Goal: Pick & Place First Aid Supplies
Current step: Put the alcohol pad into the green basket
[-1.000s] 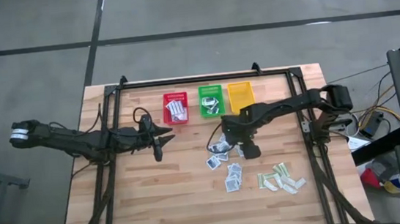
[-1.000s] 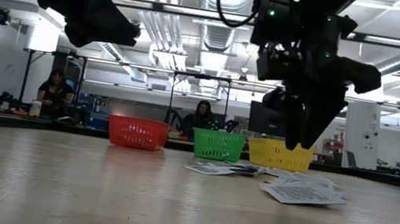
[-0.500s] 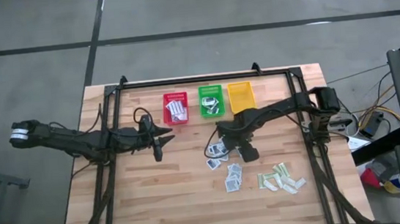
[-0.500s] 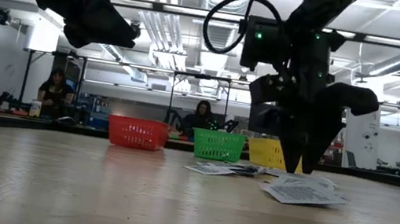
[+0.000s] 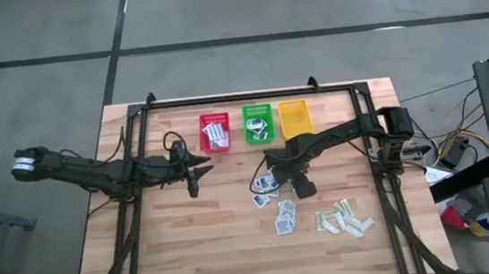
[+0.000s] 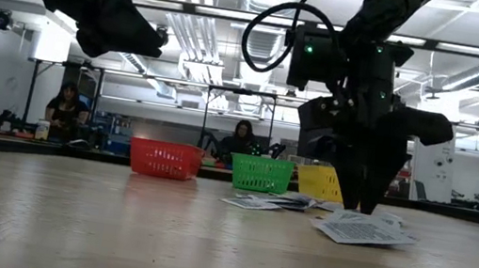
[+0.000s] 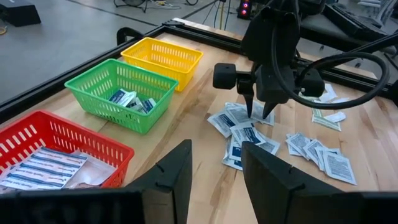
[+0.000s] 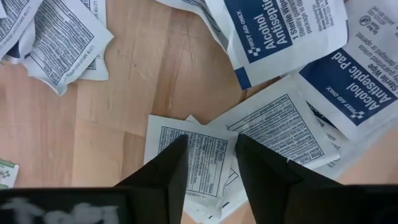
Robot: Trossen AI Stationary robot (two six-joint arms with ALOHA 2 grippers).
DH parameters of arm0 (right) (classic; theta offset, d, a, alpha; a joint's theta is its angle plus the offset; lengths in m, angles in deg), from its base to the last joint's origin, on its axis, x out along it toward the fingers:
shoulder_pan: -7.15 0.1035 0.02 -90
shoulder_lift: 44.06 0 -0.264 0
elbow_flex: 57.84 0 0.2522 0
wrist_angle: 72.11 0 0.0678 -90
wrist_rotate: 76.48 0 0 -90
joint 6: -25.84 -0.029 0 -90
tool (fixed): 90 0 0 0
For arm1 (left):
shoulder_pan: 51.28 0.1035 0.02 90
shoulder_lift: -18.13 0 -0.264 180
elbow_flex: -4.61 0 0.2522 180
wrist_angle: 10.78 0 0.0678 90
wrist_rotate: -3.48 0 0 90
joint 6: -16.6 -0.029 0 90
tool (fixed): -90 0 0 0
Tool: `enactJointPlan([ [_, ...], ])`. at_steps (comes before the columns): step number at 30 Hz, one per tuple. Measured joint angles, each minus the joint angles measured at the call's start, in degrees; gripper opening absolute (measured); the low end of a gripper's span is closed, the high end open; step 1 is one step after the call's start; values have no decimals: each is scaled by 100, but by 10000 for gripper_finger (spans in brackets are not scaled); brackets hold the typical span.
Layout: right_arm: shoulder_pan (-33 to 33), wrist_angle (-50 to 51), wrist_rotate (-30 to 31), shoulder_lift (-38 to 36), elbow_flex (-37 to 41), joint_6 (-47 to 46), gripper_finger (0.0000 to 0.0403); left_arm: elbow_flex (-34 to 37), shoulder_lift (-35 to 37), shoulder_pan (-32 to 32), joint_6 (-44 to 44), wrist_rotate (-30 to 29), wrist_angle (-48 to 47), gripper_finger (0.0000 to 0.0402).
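Square white-blue first aid packets lie in a loose pile on the table, with more nearer the front and pale green strips to their right. My right gripper points straight down over the pile. It is open, its fingertips just above or on a packet that lies print side up. In the low view the tips reach packet height. My left gripper waits open above the table's left half, touching nothing. My right gripper comes from above, pointing down, with one fingertip over the printed packet's middle and the other at its edge beside the neighbouring packet. The packet lies flat on the table. I cannot tell whether the tips touch it.
Three baskets stand in a row at the far edge: a red one with oblong packets, a green one with small square packets, and a yellow one. A black frame borders the table. Bare wood lies at the front left.
My right gripper has come down onto the pile of square packets, still pointing down. The packets lie where they were.
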Motion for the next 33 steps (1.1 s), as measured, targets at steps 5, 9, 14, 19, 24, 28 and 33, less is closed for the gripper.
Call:
enactJointPlan([
  [5,-2,-8,-1,-2,2,0,116,1,0,1,0,0,0,133],
  [9,-2,-14,-2,-2,4,-3,102,0,0,-1,0,0,0,133],
  [14,-2,-17,-2,-2,10,-6,84,1,0,-1,0,0,0,133],
  [19,7,-17,144,-2,11,-70,67,1,0,-1,0,0,0,133],
  [24,4,-17,178,-2,11,-73,54,1,0,1,0,0,0,133],
  [28,4,-11,275,-2,11,-173,44,1,0,0,0,0,0,133],
  [33,4,-10,304,-2,11,-196,28,1,0,0,0,-2,-1,133],
])
